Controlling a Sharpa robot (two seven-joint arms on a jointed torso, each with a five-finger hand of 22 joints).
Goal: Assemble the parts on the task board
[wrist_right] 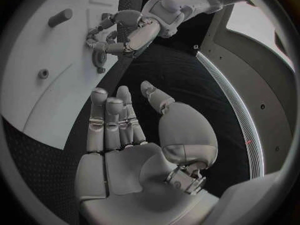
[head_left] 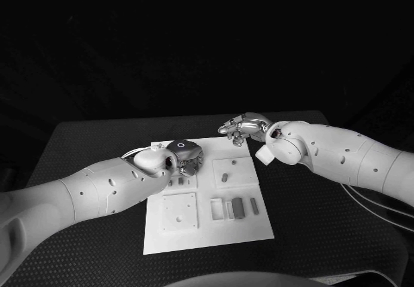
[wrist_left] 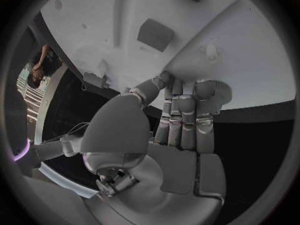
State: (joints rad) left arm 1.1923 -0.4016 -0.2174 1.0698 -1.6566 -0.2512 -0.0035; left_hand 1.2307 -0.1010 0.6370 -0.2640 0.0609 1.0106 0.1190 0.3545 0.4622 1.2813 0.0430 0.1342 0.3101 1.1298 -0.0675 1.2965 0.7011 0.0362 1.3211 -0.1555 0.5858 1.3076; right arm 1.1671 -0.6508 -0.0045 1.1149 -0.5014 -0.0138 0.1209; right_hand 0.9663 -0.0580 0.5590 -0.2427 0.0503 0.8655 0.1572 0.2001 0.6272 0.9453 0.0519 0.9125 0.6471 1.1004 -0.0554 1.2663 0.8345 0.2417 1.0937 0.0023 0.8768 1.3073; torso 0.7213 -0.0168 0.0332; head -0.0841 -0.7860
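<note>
On the black table [head_left: 78,149] the task board [head_left: 246,224] lies between my arms, parts [head_left: 234,208] still loose in a row on its near half, two small parts [head_left: 224,177] on the upper right plate. My left hand [head_left: 183,156] hovers over the board's far left corner, fingers curled, holding nothing. My right hand [head_left: 242,127] sits at the far edge, fingers spread, empty. Assembly looks barely begun; most parts left.

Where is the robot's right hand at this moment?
In the head view the right robot hand hovers at the far right corner of the white task board, empty with fingers apart, across from the left robot hand at the board's far left part.
</note>
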